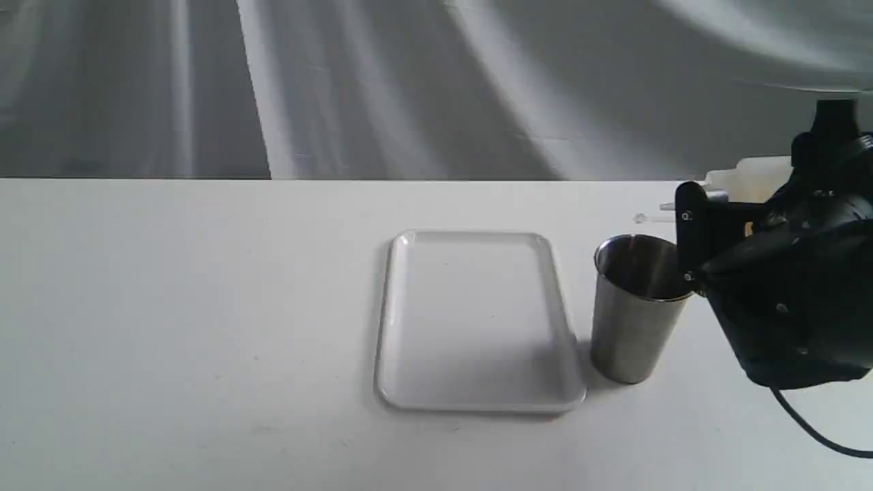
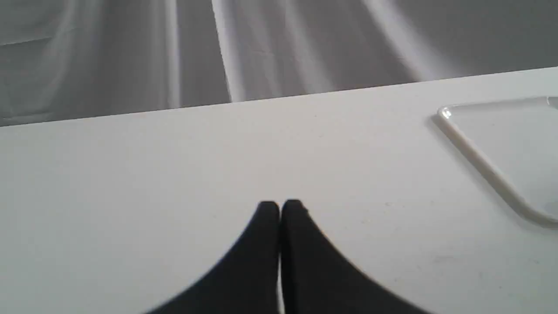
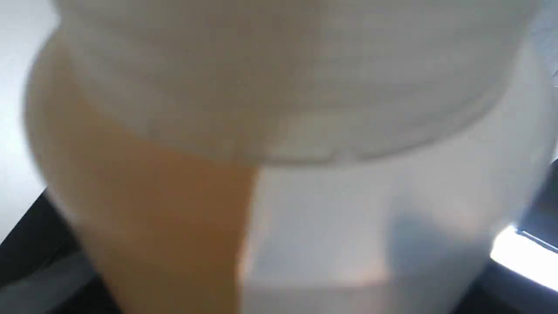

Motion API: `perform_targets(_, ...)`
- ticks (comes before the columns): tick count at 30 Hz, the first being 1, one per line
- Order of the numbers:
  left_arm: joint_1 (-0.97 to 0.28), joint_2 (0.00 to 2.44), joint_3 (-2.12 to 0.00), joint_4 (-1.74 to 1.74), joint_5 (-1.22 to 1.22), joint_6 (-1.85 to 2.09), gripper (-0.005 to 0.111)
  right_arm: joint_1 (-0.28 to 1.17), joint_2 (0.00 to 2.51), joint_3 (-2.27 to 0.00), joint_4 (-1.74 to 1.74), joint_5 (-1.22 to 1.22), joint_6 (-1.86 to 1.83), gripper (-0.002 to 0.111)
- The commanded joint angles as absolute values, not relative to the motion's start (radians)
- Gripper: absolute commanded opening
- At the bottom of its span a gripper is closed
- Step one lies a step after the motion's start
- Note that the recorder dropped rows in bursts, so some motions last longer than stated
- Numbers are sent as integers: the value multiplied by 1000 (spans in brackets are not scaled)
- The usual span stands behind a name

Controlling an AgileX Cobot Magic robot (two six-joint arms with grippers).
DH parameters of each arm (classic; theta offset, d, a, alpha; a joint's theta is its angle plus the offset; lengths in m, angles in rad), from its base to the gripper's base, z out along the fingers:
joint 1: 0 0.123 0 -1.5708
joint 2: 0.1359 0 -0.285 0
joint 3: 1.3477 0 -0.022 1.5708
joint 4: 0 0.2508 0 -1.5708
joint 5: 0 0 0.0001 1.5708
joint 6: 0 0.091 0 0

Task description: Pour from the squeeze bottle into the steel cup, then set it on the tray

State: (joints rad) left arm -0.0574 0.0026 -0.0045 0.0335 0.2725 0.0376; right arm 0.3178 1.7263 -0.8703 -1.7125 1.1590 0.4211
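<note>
On the right side of a white table (image 1: 170,307), we see the right gripper (image 1: 690,239) closed around the squeeze bottle (image 1: 750,174). It holds the bottle in the air, tipped onto its side. The nozzle points toward the table's middle, above the rim of the steel cup (image 1: 634,327). We cannot tell whether liquid is flowing. The cup stands upright just beside the right edge of the tray (image 1: 477,314), which lies flat and bare mid-table. From the right wrist, the blurred bottle (image 3: 305,196) fills the view, with amber liquid (image 3: 165,209) pooled to one side. From the left wrist, we see the left gripper (image 2: 279,209) with its two black fingers pressed together, holding nothing. It sits over bare table, well apart from the tray's corner (image 2: 479,152).
</note>
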Motion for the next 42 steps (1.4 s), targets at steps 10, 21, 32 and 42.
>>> perform_targets(10,-63,0,0,33,266,35,0,328,1712,-933,-1744,1204,317,16)
perform_targets(21,-63,0,0,33,266,33,0,328,1712,-933,-1744,1221,177,16)
perform_targets(32,-63,0,0,33,266,33,0,328,1712,-933,-1744,1221,115,16)
perform_targets(42,-63,0,0,33,266,33,0,328,1712,-933,-1744,1221,6,16)
